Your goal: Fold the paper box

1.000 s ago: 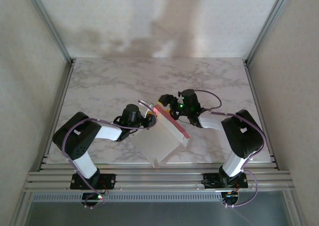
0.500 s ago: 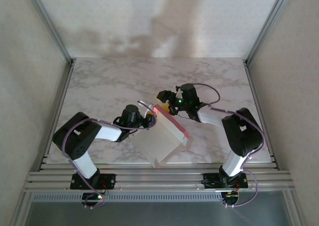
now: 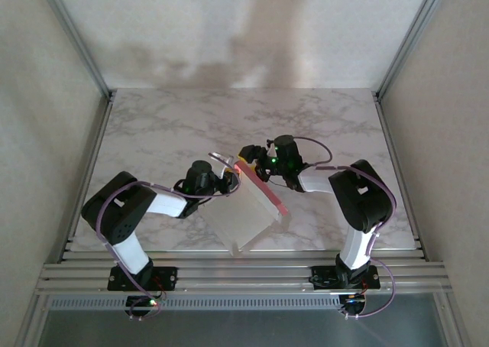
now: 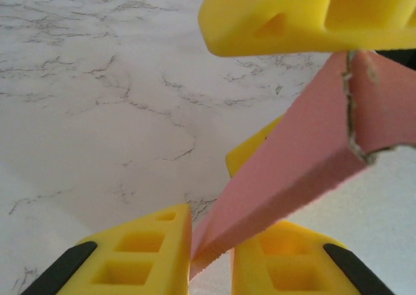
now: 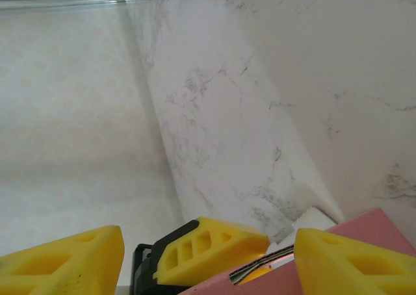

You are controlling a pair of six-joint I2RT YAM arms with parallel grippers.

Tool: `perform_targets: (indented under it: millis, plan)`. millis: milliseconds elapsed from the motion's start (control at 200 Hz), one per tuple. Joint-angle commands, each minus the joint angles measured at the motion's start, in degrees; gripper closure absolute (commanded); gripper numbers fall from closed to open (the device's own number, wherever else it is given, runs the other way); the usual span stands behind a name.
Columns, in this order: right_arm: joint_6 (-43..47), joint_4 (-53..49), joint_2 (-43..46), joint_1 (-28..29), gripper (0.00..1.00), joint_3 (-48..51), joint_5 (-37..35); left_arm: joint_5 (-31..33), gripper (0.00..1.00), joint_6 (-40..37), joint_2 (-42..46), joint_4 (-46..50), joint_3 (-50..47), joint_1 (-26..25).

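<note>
Marble bench (image 3: pixel 153 133) between pale walls, seen from above and behind the arms. At 6 o'clock an aluminium rail (image 3: pixel 244 274) edges it. Just beyond, a little toward 6 from bench centre, the box (image 3: pixel 243 218) stands tilted on the bench. A white panel faces the camera, and a pink edge runs along its top from 11 down to 4 o'clock. The left fingers (image 3: pixel 231 179) reach in from 9 o'clock to the far end of that edge. In the left wrist view they are pressed nearly together, pinching a pink flap that rises from between them toward 2 o'clock and ends in a ragged cut. The right fingers (image 3: pixel 252 160) come in from 3 o'clock to the same corner, spread wide. In the right wrist view a left finger and pink card sit between them; whether they touch the card cannot be told. Beyond, marble runs to the far wall (image 3: pixel 244 34)
</note>
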State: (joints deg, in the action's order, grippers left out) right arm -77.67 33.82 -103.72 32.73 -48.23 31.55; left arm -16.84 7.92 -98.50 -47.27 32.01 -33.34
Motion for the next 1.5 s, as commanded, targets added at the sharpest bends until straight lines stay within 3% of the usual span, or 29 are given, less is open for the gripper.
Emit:
perform_targets:
  millis: [0, 140, 541, 721, 926, 1306, 1421, 1496]
  plan:
    - [-3.86, 4.95, -0.03, 1.53, 0.3, 1.91, 0.74, 2.14, 0.81, 1.13, -1.21, -1.83, 1.02, -0.22]
    - [-4.48, 4.93, 0.43, 2.19, 0.3, 2.05, -0.21, 2.82, 0.87, 1.2, -1.6, -1.78, 1.11, -0.45]
    - [-7.48, 6.28, 0.39, 2.88, 0.31, 3.75, -0.89, 5.88, 0.91, 1.48, -1.45, -1.51, 1.52, -1.11]
    - [-7.26, 5.65, 0.45, 2.79, 0.31, 3.41, -0.96, 5.8, 0.86, 1.79, -1.07, -1.94, 1.35, -1.33]
    - [-1.63, -2.21, 2.34, 1.13, 0.29, 1.47, -1.92, 4.79, 0.79, 1.45, 3.19, -0.73, -0.92, -1.46]
    - [16.4, -23.01, 9.95, -3.04, 0.21, -5.31, -1.98, 1.6, 0.53, 1.82, 16.04, 10.24, -4.99, -1.4]
    - [24.08, -31.62, 11.7, -3.25, 0.18, -9.15, -1.29, 0.47, 0.37, 2.99, 20.88, 14.25, -5.82, -1.32]
    - [29.62, -37.4, 13.05, -3.26, 0.18, -11.48, -0.7, -1.06, 0.17, 4.27, 23.94, 17.35, -5.91, -1.33]
